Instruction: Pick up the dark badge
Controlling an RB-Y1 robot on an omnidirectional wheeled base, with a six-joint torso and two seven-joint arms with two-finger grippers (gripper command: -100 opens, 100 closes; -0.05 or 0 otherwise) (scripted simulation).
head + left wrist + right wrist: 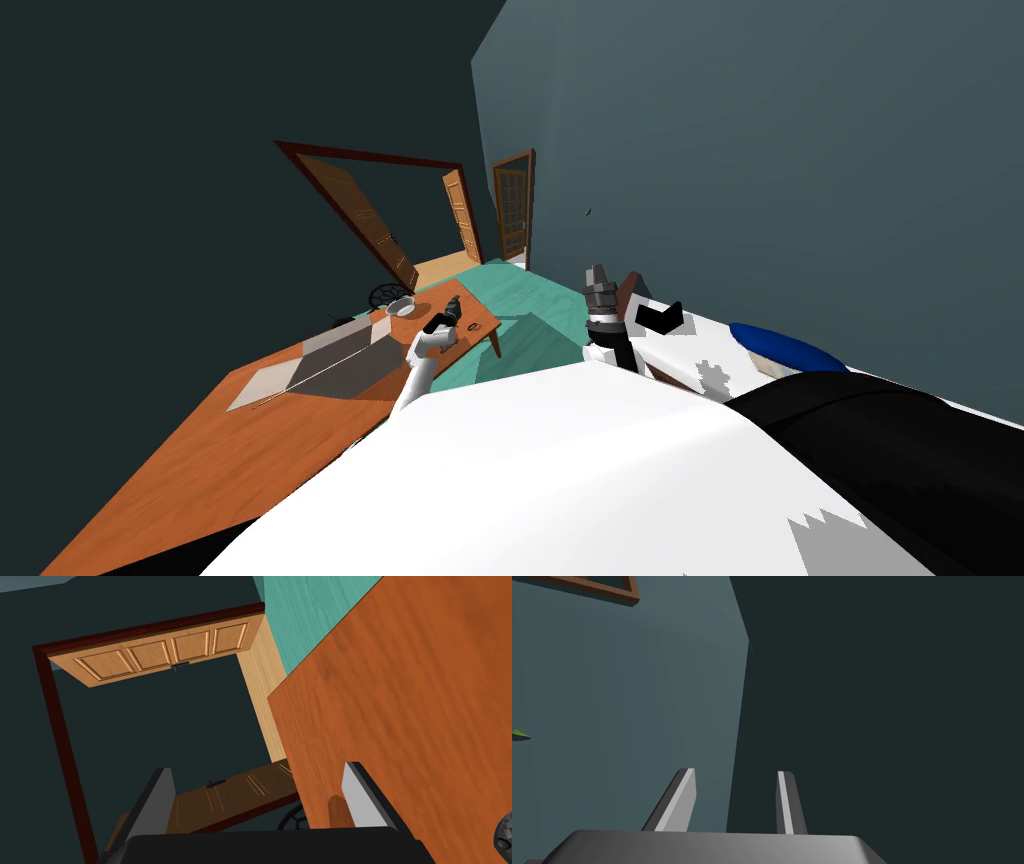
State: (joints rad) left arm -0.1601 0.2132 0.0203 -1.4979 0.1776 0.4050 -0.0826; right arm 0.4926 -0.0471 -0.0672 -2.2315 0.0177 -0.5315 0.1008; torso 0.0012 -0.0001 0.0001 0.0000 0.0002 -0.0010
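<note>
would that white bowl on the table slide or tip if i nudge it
The bowl looks low and wide, so it would probably slide, not tip. The table top looks smooth, so likely little grip.

Dim, flat render: the dark wall [200, 120] is nearly unlit and the adjoining wall [760, 150] a shade lighter, with my white body and the white surface on the right the brightest patches. Light comes from above, so the counter throws a hard-edged shadow [525, 345] on the floor. In the left wrist view a soft shadow smudge [336, 811] sits on the counter, the upper door [160, 656] lit, the lower door [235, 796] shaded brown. Head view is rolled and wide-lens stretched, walls splaying to the corners.
</note>
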